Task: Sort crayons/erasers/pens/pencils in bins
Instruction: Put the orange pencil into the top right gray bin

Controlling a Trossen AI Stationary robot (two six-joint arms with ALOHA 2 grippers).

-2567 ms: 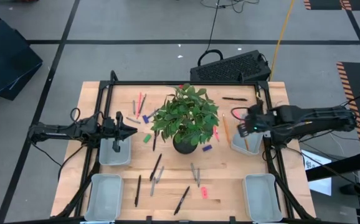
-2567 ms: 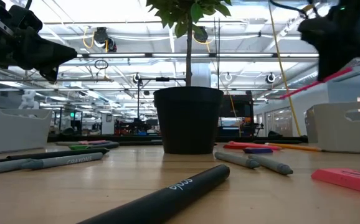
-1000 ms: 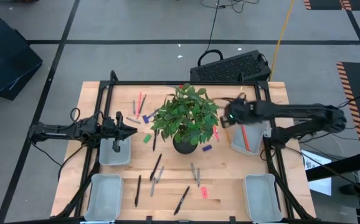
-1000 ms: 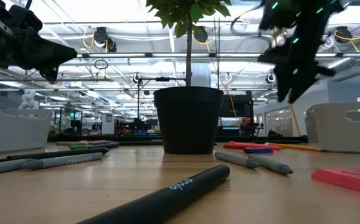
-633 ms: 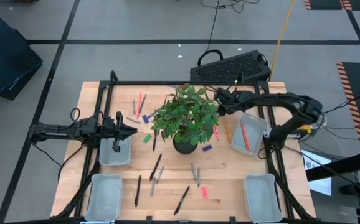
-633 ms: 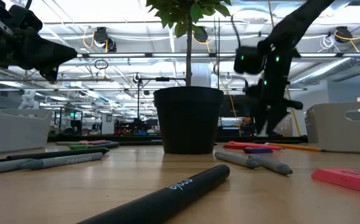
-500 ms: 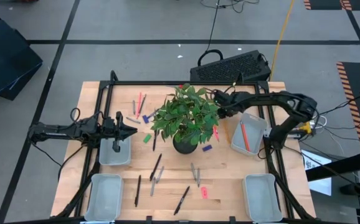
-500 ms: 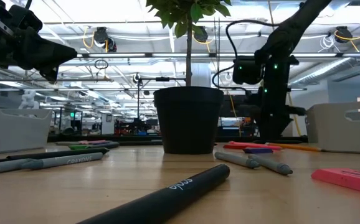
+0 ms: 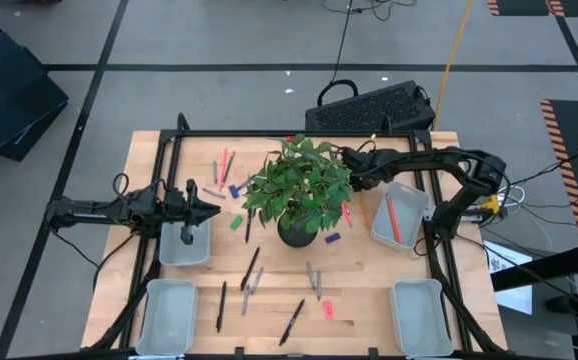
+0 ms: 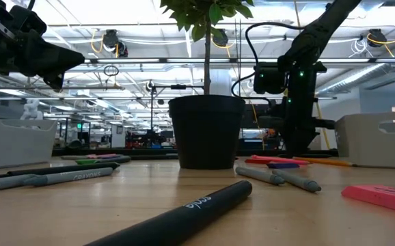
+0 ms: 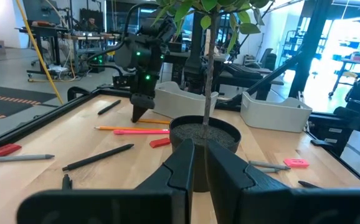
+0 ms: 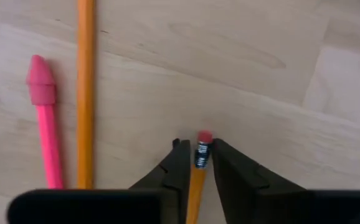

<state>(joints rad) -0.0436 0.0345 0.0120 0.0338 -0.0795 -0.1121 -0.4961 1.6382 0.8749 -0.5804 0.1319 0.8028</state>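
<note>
My right gripper [image 9: 348, 180] [image 12: 197, 163] stands at the table top just right of the potted plant [image 9: 299, 195], pointing down, shut on an orange pencil [image 12: 196, 180]. A second orange pencil [image 12: 85, 87] and a pink stick [image 12: 45, 130] lie flat beside it. A red pencil [image 9: 392, 218] lies in the far right bin [image 9: 410, 200]. My left gripper [image 9: 214, 210] [image 11: 198, 158] is shut and holds nothing, above the far left bin [image 9: 182, 250]. Black pens [image 9: 250, 268], grey sticks [image 9: 314, 278] and erasers [image 9: 332, 238] lie loose on the wood. My right gripper pinches the orange pencil between its two fingers at the metal band [image 12: 200, 155] just behind the pink rubber tip [image 12: 203, 136]. The fingers come from above, pointing down, one on each side of the pencil. I cannot tell whether the pencil rests on the table.
The plant's leaves hang over the table's middle, close to my right arm. Two more bins stand at the near left [image 9: 166, 315] and near right [image 9: 421, 315]. A black frame [image 9: 299, 134] runs round the table. A dark keyboard-like case [image 9: 369, 108] lies beyond the far edge.
My right gripper has gone from above the far right bin toward the plant and down to the table top, tipping until its fingers point down. The red pencil has gone from my right gripper into the far right bin.
</note>
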